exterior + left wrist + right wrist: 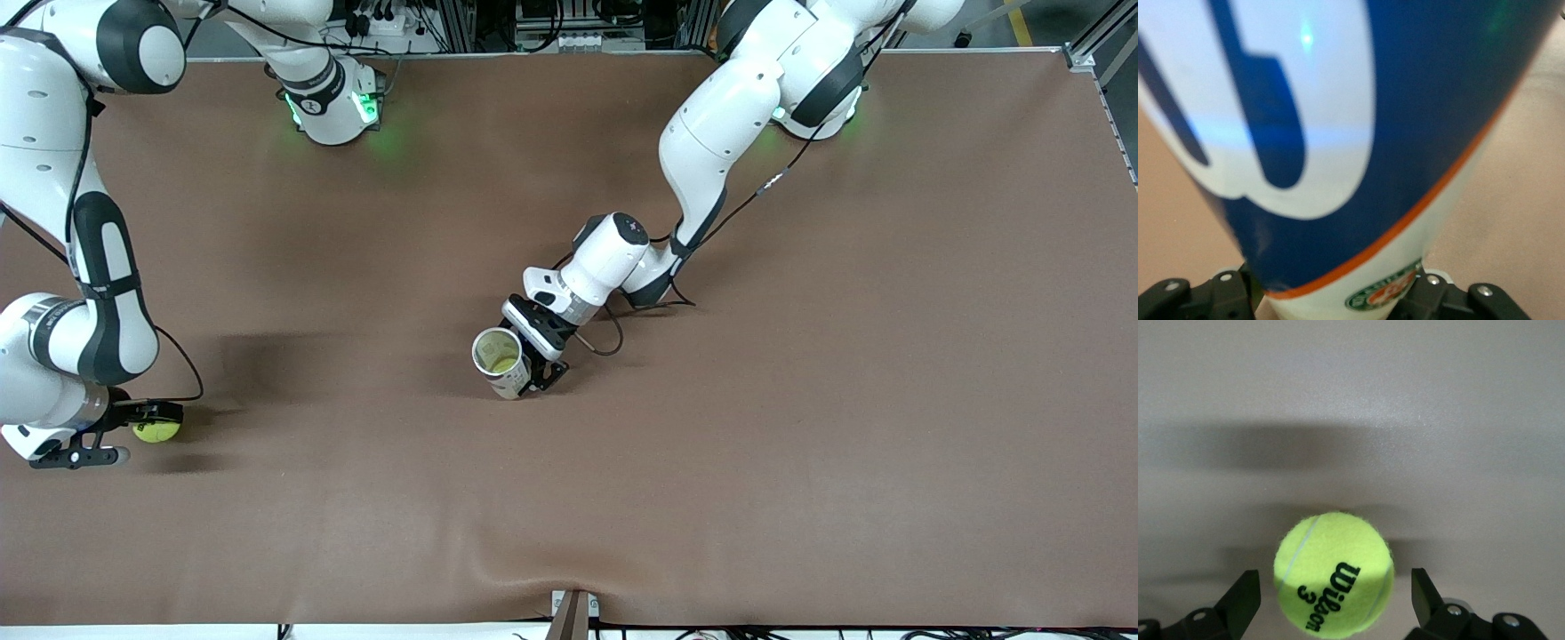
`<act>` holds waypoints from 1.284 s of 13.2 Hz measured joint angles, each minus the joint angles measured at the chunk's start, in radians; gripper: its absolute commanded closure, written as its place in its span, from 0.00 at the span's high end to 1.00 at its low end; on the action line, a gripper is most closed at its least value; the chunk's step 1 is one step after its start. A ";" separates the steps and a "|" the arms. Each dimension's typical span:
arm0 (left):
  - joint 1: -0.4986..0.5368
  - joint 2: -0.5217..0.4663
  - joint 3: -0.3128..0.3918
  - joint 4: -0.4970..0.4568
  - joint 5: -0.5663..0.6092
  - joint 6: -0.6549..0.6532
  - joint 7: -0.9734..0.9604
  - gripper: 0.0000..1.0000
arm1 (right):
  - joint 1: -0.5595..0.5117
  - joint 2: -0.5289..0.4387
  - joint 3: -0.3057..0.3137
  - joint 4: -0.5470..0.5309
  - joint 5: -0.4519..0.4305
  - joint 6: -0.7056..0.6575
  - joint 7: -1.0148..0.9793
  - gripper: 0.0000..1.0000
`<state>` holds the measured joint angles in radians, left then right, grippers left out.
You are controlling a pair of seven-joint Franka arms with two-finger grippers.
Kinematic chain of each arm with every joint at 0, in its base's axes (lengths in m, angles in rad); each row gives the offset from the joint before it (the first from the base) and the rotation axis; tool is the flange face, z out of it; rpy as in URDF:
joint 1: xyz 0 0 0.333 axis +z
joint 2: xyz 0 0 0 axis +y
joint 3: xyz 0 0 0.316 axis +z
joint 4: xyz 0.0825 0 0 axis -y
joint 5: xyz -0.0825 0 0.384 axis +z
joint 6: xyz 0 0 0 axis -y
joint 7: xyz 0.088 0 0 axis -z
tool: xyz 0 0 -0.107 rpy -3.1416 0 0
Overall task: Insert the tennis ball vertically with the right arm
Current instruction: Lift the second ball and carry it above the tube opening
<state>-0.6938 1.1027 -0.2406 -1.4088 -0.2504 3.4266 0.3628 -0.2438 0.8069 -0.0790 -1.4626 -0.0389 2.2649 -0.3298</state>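
Note:
A yellow-green tennis ball lies on the brown table near the right arm's end. My right gripper is low at the ball and open, with one finger on each side and a gap between each finger and the ball. In the middle of the table my left gripper is shut on a white, blue and orange can. The can's open mouth faces up. Something yellow-green shows inside it.
The brown table cover stretches wide on all sides. Both arm bases stand along the table's edge farthest from the front camera. A cable loops on the table beside the left wrist.

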 measured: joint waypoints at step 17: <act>-0.002 0.001 0.003 0.001 0.000 0.000 0.000 0.79 | 0.044 -0.201 0.028 0.120 0.046 -0.380 0.049 0.00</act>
<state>-0.6956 1.1033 -0.2379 -1.4078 -0.2504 3.4267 0.3628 -0.1994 0.6057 -0.0505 -1.3422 0.0075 1.8845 -0.2812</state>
